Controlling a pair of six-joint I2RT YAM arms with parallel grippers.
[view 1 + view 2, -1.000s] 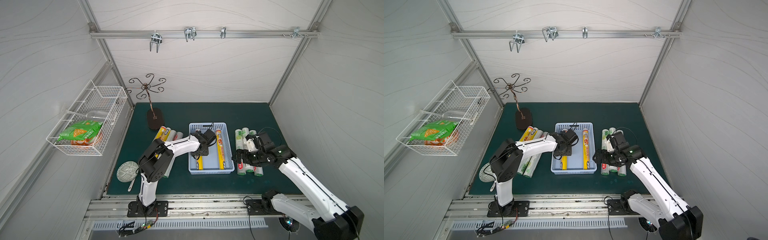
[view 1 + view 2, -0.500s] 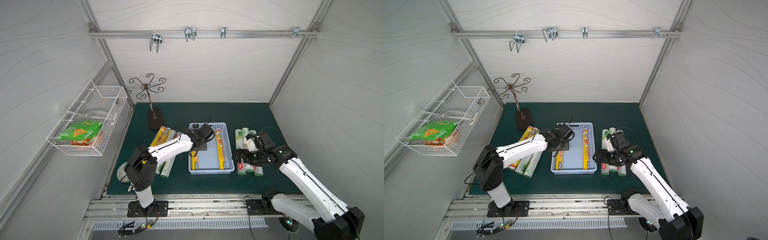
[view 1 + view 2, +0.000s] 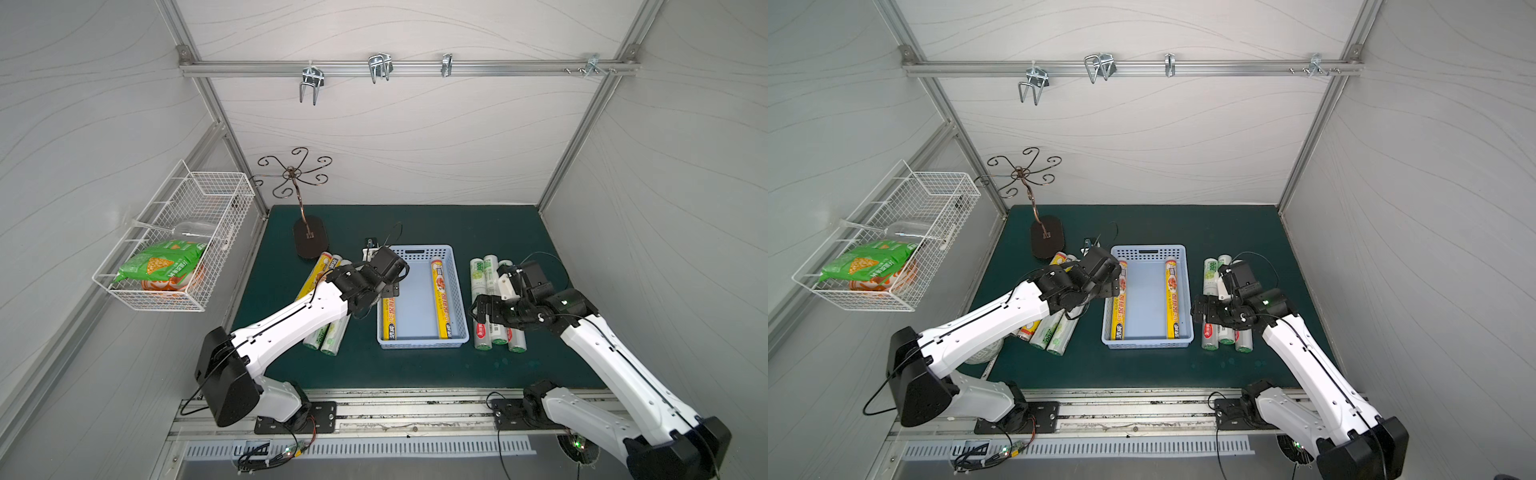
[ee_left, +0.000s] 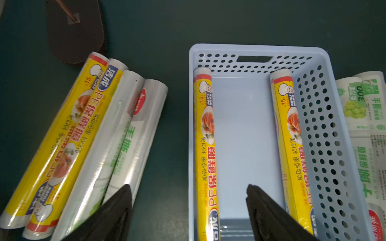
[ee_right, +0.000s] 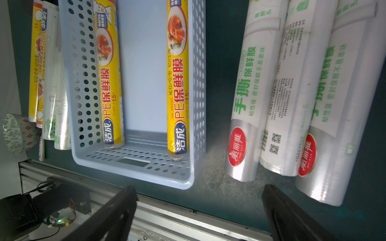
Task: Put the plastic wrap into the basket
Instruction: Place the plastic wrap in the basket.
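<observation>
The pale-blue basket [image 3: 419, 345] [image 3: 1147, 344] sits mid-mat with two yellow plastic wrap rolls inside. One roll [image 3: 388, 318] [image 4: 205, 133] lies along its left wall, the other [image 3: 441, 297] [image 4: 292, 133] along its right wall. My left gripper [image 3: 386, 286] [image 4: 189, 187] is open above the left wall and left roll, holding nothing. Several more rolls [image 3: 328, 338] [image 4: 125, 129] lie on the mat left of the basket, partly under my left arm. Three white rolls [image 3: 482, 274] [image 5: 292, 87] lie to its right. My right gripper [image 3: 478, 309] [image 5: 199, 187] hovers open over their near ends, empty.
A metal hook stand with a dark oval base [image 3: 311, 239] stands at the back left, close to the left rolls. A white wire basket [image 3: 174, 249] with snack bags hangs on the left wall. A patterned bowl lies at the front left by the metal rail [image 3: 374, 399].
My left gripper has opened and let go of the yellow roll, which now lies along the basket's left wall. The left arm's elbow has swung out to the left. The right arm has not moved.
</observation>
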